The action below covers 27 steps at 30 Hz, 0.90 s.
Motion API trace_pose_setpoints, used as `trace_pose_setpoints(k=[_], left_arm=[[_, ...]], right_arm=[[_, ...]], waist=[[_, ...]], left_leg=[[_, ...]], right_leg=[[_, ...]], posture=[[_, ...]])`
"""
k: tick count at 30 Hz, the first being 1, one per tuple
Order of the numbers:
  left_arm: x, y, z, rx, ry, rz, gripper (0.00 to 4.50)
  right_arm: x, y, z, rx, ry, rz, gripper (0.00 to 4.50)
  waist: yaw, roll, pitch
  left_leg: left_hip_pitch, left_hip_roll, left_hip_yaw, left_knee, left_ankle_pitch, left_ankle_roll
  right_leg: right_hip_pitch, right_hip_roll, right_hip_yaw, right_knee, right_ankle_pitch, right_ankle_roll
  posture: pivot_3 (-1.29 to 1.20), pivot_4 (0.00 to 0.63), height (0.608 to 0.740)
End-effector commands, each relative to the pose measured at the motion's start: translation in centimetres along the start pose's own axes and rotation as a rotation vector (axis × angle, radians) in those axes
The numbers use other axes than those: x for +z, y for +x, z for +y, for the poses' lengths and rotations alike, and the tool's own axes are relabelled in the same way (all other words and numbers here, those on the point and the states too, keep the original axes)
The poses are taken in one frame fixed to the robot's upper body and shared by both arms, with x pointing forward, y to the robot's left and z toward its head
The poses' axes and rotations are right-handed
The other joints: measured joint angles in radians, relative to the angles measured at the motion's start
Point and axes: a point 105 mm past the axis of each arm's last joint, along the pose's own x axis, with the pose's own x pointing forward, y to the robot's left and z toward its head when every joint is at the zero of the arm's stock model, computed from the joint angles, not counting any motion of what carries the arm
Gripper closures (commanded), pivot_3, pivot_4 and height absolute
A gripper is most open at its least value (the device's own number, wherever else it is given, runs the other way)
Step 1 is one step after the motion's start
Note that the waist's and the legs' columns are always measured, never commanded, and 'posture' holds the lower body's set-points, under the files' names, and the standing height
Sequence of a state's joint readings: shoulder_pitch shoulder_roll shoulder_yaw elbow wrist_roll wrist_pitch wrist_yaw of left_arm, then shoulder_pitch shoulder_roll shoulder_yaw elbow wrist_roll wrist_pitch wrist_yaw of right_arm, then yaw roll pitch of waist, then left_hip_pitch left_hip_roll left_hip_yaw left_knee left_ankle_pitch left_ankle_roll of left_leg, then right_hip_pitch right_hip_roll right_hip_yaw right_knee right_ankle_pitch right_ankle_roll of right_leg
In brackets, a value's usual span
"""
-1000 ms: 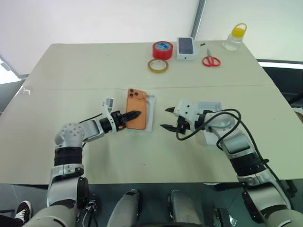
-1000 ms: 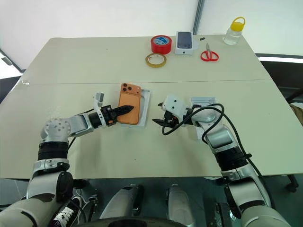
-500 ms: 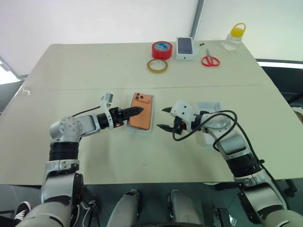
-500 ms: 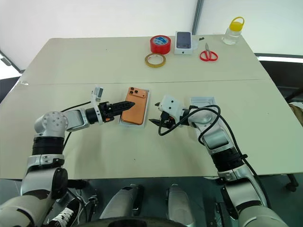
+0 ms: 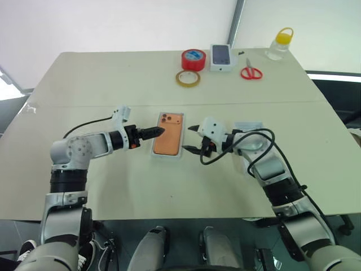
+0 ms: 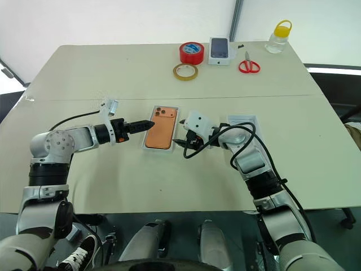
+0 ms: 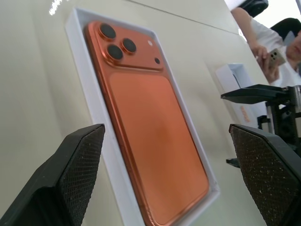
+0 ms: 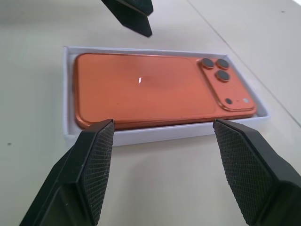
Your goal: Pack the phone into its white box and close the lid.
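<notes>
Left gripper (image 5: pixel 159 131): fingers spread wide, empty, tips just left of the white box (image 5: pixel 181 135). Right gripper (image 5: pixel 192 139): open, empty, just right of it. Counter (image 5: pixel 113 79): beige. White box: mid-counter, lidless. Phone (image 5: pixel 168 132): orange, lying flat inside the box, lenses at the far end. Red tape roll (image 5: pixel 193 59), scissors (image 5: pixel 251 72): far edge.

Bright, diffuse daylight is flooding the scene and washing out the pale backdrop beyond the tabletop (image 5: pixel 113 79). Shadows are staying soft and faint. A small white glare spot is showing on the phone (image 8: pixel 141 89) back. In the wrist views, the near claw fingers (image 8: pixel 94 165) are appearing oversized, and the far background is blurring.
</notes>
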<state>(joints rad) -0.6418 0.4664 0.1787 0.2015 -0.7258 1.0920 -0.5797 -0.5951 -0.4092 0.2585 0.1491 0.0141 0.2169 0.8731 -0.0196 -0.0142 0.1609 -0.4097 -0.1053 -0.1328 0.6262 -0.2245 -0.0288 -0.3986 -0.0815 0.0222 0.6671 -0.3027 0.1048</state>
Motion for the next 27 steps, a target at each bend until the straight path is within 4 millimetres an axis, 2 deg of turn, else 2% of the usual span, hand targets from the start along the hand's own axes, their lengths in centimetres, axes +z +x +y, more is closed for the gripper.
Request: trace_pose_setpoints(k=[1, 3, 5, 7, 9, 11, 13, 17, 20, 23, 27], left_arm=[[2.5, -1.1, 1.2, 0.123, 0.137, -0.103, 0.59], [2.9, -1.5, 2.8, 0.237, 0.239, -0.126, 1.41], [3.2, -1.6, 3.8, 0.305, 0.264, -0.151, 2.44], [2.8, -1.3, 4.8, 0.364, 0.323, -0.136, 3.51], [1.7, -0.3, 5.1, 0.377, 0.364, -0.098, 4.46], [0.7, 0.6, 5.0, 0.366, 0.401, -0.049, 4.46], [-1.4, 1.5, 5.2, 0.342, 0.417, 0.056, 4.46], [-2.3, 3.0, 4.4, 0.294, 0.422, 0.073, 4.46], [-3.9, 4.2, 3.5, 0.236, 0.425, 0.142, 4.46], [-5.2, 5.1, 1.2, 0.108, 0.404, 0.182, 4.46], [-6.3, 6.2, -1.4, -0.023, 0.419, 0.224, 4.46]], right_arm=[[1.2, 0.0, -1.9, -0.08, -0.021, -0.034, 1.57], [0.9, 0.0, -2.8, -0.134, -0.05, -0.01, 2.37], [0.3, 0.0, -3.6, -0.179, -0.066, 0.02, 3.45], [0.0, 0.3, -3.5, -0.171, -0.084, 0.034, 4.49], [0.0, 0.8, -2.9, -0.148, -0.096, 0.031, 4.5], [-0.3, 1.2, -2.6, -0.135, -0.118, 0.047, 4.5], [-1.1, 1.6, -2.4, -0.121, -0.152, 0.093, 4.5], [-1.7, 2.4, -1.9, -0.106, -0.172, 0.121, 4.5], [-1.7, 2.6, -1.7, -0.103, -0.18, 0.122, 4.5], [-1.9, 2.3, -1.6, -0.095, -0.174, 0.125, 4.5], [-2.3, 1.0, -1.8, -0.094, -0.18, 0.141, 4.5]], waist=[[0.0, 0.0, 0.0], [0.0, 0.0, 0.0], [0.002, 0.0, 0.0], [0.003, 0.0, 0.0], [0.004, 0.0, 0.0], [0.005, 0.0, 0.0], [0.003, 0.0, 0.0], [0.002, 0.001, -0.001], [0.005, 0.001, -0.001], [0.007, 0.001, -0.001], [0.008, 0.001, -0.001]], left_leg=[[0.0, 0.0, 0.0, 0.0, 0.0, 0.0], [0.0, 0.0, 0.0, 0.0, 0.0, 0.0], [0.0, 0.0, 0.0, 0.0, 0.0, 0.0], [0.0, 0.0, 0.0, 0.0, 0.0, 0.0], [0.0, 0.0, 0.0, 0.0, 0.0, 0.0], [0.0, -0.001, 0.0, 0.0, 0.0, 0.0], [0.0, -0.001, 0.0, 0.0, 0.0, 0.0], [0.0, -0.001, 0.0, 0.0, 0.0, 0.0], [0.0, -0.001, 0.0, 0.0, 0.0, 0.0], [0.0, -0.001, 0.0, 0.001, 0.0, 0.0], [0.0, -0.001, 0.0, 0.001, 0.0, 0.0]], right_leg=[[0.0, 0.0, 0.0, 0.0, 0.0, 0.0], [0.0, 0.0, 0.0, 0.0, 0.0, 0.0], [0.0, 0.0, 0.0, 0.0, 0.0, 0.0], [0.0, 0.0, 0.0, 0.0, 0.0, 0.0], [0.0, 0.0, 0.0, 0.0, 0.0, 0.0], [0.0, 0.0, 0.0, -0.001, 0.0, 0.0], [0.0, 0.0, 0.0, -0.001, 0.0, 0.0], [0.0, 0.0, 0.0, 0.0, 0.0, 0.0], [0.001, 0.0, 0.0, 0.0, 0.0, 0.0], [0.001, 0.0, -0.001, 0.0, 0.0, 0.0], [0.002, 0.0, -0.001, 0.0, 0.0, 0.0]], posture=[[0.0, 0.15, 0.74], [0.0, 0.15, 0.74], [0.0, 0.15, 0.74], [0.0, 0.15, 0.74], [0.0, 0.15, 0.74], [0.0, 0.15, 0.74], [0.0, 0.15, 0.74], [0.0, 0.15, 0.74], [0.0, 0.15, 0.74], [0.0, 0.15, 0.74], [0.0, 0.15, 0.74]])
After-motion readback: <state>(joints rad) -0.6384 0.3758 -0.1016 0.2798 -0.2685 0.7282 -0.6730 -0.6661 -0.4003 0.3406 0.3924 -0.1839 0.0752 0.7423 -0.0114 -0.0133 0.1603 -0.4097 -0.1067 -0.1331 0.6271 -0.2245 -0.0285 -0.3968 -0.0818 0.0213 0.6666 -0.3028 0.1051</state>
